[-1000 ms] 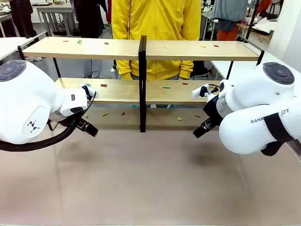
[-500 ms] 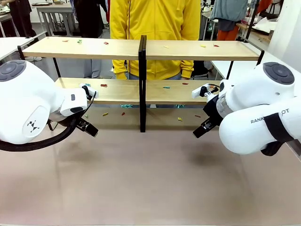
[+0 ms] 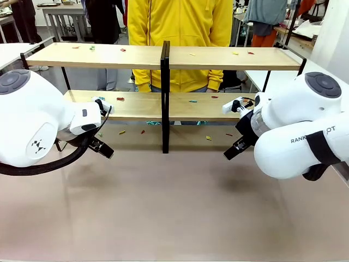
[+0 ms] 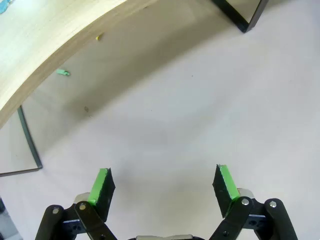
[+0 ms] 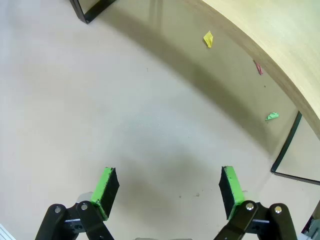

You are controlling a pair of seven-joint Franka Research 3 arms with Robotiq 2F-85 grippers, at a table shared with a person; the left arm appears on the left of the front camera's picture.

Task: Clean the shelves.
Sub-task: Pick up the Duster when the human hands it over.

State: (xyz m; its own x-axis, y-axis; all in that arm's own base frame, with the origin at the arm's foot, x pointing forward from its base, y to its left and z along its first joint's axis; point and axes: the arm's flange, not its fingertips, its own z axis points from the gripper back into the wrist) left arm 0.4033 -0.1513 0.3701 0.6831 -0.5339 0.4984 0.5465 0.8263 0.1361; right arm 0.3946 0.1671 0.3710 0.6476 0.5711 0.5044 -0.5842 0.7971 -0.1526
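The left gripper (image 4: pixel 162 175) has its jaws spread as wide as they go, with nothing between the green pads (image 4: pixel 101 184); under it is bare tabletop (image 4: pixel 200 115). The right gripper (image 5: pixel 167 175) is the same: jaws wide apart, empty, aimed down at the table. In the front view each one hangs low at its own end of the shelves (image 3: pixel 218 58), near the front edge of the lower board (image 3: pixel 147 106) and touching nothing. I read this as a ready stance: one arm per half of the rack, both kept on the robot's side, so each can work its own half without crossing the black post (image 3: pixel 165 93) in the middle

The shelves stand across the far part of the table, between the arms and a person (image 3: pixel 180 33) in a yellow top who stands right behind them. The boards are what holds things here. The top board (image 3: pixel 71 54) carries small coloured scraps (image 3: pixel 122 49) scattered along its length, red, green and yellow, and the lower board has a few more. Others lie on the tabletop in the shade under the lower board: the left wrist view shows a green bit (image 4: pixel 63 73) and a yellow bit (image 4: pixel 99 36), the right wrist view a yellow piece (image 5: pixel 208 38), a red piece (image 5: pixel 258 67) and a green piece (image 5: pixel 272 116)

With this much litter on both boards, the cleaning looks hardly begun. The scraps are small and flat, so I expect them to be awkward to pinch
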